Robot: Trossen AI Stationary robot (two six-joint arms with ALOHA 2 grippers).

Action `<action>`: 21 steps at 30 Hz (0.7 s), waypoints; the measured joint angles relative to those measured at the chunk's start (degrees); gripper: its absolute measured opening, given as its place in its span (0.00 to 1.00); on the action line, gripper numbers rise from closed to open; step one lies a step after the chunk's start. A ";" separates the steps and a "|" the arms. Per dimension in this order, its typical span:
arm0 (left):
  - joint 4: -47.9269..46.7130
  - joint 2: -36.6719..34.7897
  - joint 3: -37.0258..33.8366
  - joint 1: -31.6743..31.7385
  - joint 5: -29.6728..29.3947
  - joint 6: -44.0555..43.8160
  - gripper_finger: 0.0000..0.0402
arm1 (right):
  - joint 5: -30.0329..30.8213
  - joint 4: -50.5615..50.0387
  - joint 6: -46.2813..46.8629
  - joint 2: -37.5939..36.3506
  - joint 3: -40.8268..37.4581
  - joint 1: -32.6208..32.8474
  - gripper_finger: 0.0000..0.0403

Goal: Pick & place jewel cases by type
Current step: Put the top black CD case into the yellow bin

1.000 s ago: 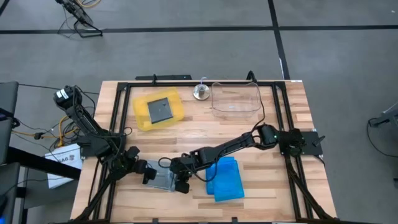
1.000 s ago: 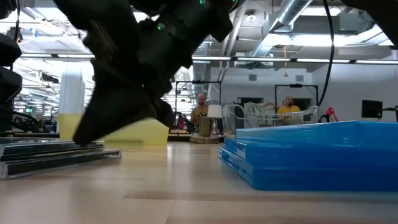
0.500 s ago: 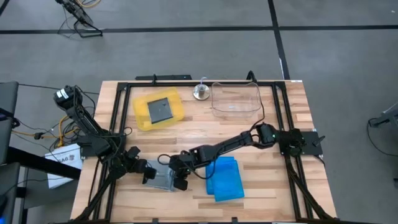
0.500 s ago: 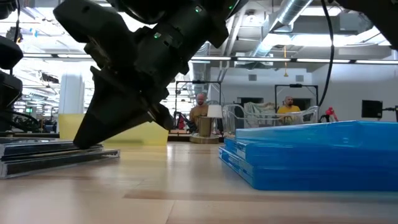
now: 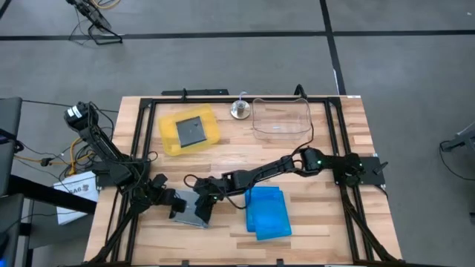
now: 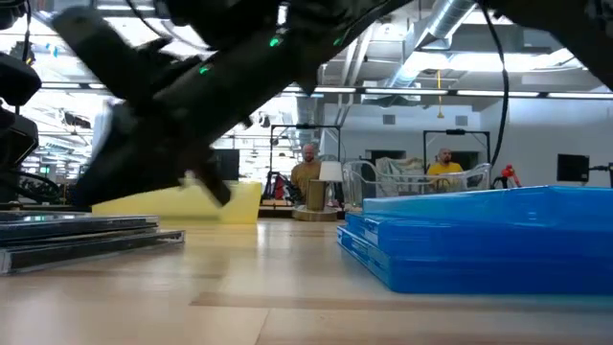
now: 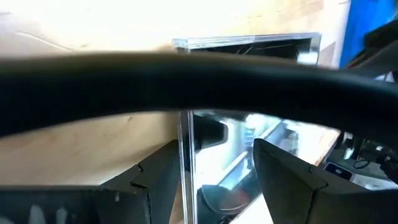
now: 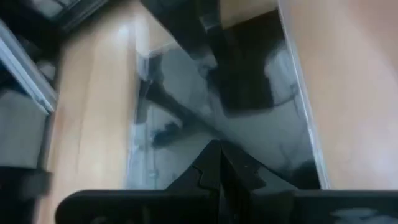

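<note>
A wooden table point(image 5: 223, 159) seen from above, with two dark robot arms meeting near its front-left corner over a small stack of clear-grey jewel cases point(image 5: 191, 213). The left gripper point(image 5: 172, 205) sits at the stack's left edge, its fingers apart with the edge of a case between them; whether it is gripping is hard to tell. The right gripper point(image 5: 202, 209), fingers pressed together and holding nothing, reaches across from the right and rests over the stack's right side. So the stack lies between the two tools, nearer the left arm's base.

A stack of blue jewel cases point(image 5: 267, 213) lies just to the right. One grey case already sits in the yellow tray point(image 5: 169, 141) at the back; the clear tub point(image 5: 281, 119) beside it looks empty.

The right wrist view alone shows the shut fingertips point(image 8: 216, 163) over the case's glossy lid.
</note>
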 joint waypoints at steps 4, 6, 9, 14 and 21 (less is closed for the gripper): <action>-0.04 0.00 0.00 0.00 -0.08 0.62 0.48 | -0.75 -4.58 -2.51 0.17 3.50 0.03 0.00; -0.08 0.00 0.00 0.00 -0.35 0.91 0.48 | 1.38 -5.26 -4.58 0.31 4.39 0.11 0.00; -0.09 0.00 0.00 0.00 -1.03 1.43 0.48 | 1.81 -4.61 -5.70 -0.50 7.73 -0.62 0.00; -0.21 0.00 0.02 0.00 -1.11 2.18 0.48 | 1.87 -9.19 -5.83 -0.35 14.86 -2.83 0.00; -1.21 0.00 0.03 0.00 -1.10 2.65 0.48 | -2.72 -21.84 -5.05 -1.98 22.31 -3.62 0.00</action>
